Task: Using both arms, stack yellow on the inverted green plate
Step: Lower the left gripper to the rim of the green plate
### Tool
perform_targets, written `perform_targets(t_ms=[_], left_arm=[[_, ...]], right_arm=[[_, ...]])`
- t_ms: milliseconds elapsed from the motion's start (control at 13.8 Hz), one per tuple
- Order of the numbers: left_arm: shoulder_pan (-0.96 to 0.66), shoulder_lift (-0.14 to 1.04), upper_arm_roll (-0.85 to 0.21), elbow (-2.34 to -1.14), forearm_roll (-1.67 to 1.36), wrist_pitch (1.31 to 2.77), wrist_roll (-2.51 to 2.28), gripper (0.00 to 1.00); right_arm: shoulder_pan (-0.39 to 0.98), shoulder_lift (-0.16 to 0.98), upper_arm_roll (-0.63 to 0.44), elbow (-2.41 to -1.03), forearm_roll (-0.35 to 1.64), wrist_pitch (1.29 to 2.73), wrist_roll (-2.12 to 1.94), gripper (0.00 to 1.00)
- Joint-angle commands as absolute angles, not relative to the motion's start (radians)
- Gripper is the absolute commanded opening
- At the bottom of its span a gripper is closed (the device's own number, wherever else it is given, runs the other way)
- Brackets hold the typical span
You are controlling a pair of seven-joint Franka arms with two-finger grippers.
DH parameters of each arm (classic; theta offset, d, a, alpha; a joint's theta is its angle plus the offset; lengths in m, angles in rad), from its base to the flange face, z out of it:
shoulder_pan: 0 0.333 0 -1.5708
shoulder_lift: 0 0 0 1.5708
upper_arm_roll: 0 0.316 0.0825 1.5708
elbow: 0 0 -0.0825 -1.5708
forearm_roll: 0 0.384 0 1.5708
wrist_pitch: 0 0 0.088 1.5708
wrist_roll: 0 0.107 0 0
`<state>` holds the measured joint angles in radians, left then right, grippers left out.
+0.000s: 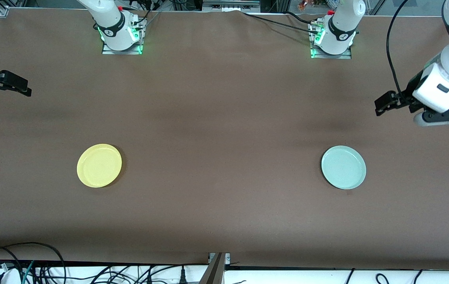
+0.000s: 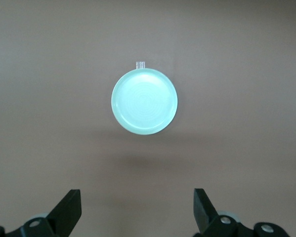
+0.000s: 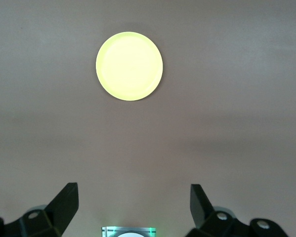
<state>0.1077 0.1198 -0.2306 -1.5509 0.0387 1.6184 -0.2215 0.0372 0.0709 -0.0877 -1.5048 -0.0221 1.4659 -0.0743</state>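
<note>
One yellow plate (image 1: 99, 165) and one green plate (image 1: 343, 167), yellow rim-up, green upside down on the brown worktop (image 1: 216, 118), well apart toward opposite arm ends. Concentric rings on the green plate seen only in left wrist view. Left tool (image 2: 138, 212) and right tool (image 3: 133, 210) spread wide, empty, aloft.

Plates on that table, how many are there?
2: the yellow plate toward the right arm's end of the brown table, the green plate toward the left arm's end. Nothing seems hidden.
</note>
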Motion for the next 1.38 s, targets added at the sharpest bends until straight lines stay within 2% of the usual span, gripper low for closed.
perform_targets(t_ms=[0,362,580,725,1087,1304], left_arm=[[0.071,0.219,-0.23,-1.45,0.032,1.563,-0.226,1.0],[0.086,0.235,-0.226,-1.459,0.044,1.552,-0.201,1.0],[0.13,0.3,-0.216,-1.479,0.044,1.574,-0.094,1.0],[0.146,0.337,-0.216,-1.538,0.064,1.675,-0.094,1.0],[0.224,0.37,-0.218,-1.81,0.068,2.079,-0.092,1.0],[0.25,0.469,-0.216,-1.812,0.071,2.16,-0.072,1.0]], right_arm=[[0.032,0.083,-0.086,-1.483,-0.011,1.46,-0.071,1.0],[0.032,0.083,-0.084,-1.483,-0.011,1.46,-0.071,1.0],[0.032,0.083,-0.086,-1.483,-0.011,1.46,-0.071,1.0],[0.032,0.083,-0.084,-1.483,-0.011,1.465,-0.072,1.0],[0.032,0.083,-0.084,-1.483,-0.009,1.47,-0.072,1.0],[0.032,0.083,-0.084,-1.483,-0.009,1.47,-0.071,1.0]])
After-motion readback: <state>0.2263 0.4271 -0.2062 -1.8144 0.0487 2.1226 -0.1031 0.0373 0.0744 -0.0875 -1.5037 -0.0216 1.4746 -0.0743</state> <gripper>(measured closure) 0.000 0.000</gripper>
